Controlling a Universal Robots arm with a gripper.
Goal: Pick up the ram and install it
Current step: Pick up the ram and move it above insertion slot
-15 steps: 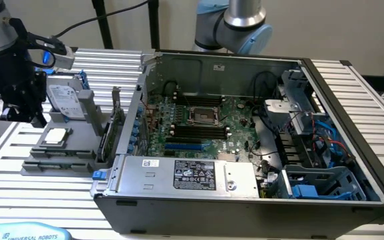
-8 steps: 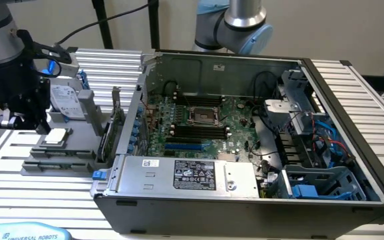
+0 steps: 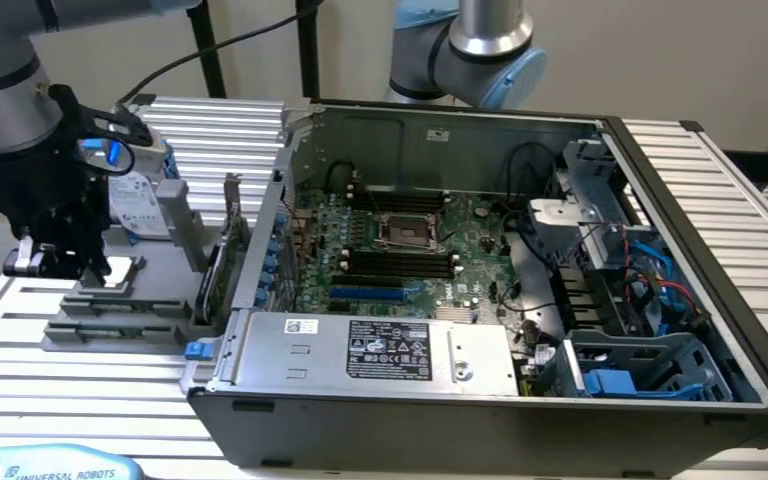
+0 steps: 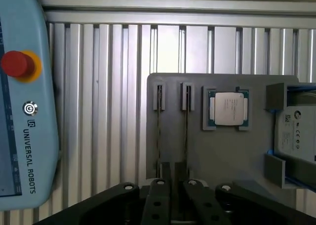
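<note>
Two ram sticks stand on edge in the narrow slots of a grey holder (image 4: pixel 222 156) and show as thin dark lines, one (image 4: pixel 159 131) beside the other (image 4: pixel 185 131). My gripper (image 4: pixel 172 171) hovers over the end of that pair. Its fingers (image 4: pixel 159 200) are drawn close together and nothing shows between them. In the exterior view the gripper (image 3: pixel 53 262) hangs just above the holder (image 3: pixel 104 320), at the exterior view's left of the open computer case (image 3: pixel 491 400). The motherboard (image 3: pixel 471 225) lies inside, with black memory slots (image 3: pixel 398 262) below the processor socket.
A square silver processor chip (image 4: pixel 228 109) and a hard drive (image 4: pixel 297 131) sit in the same holder. A larger green card (image 3: pixel 231 250) with a metal bracket stands between the holder and the case. A teach pendant (image 4: pixel 24 111) lies on the ribbed table. A second arm (image 3: pixel 471 50) stands behind the case.
</note>
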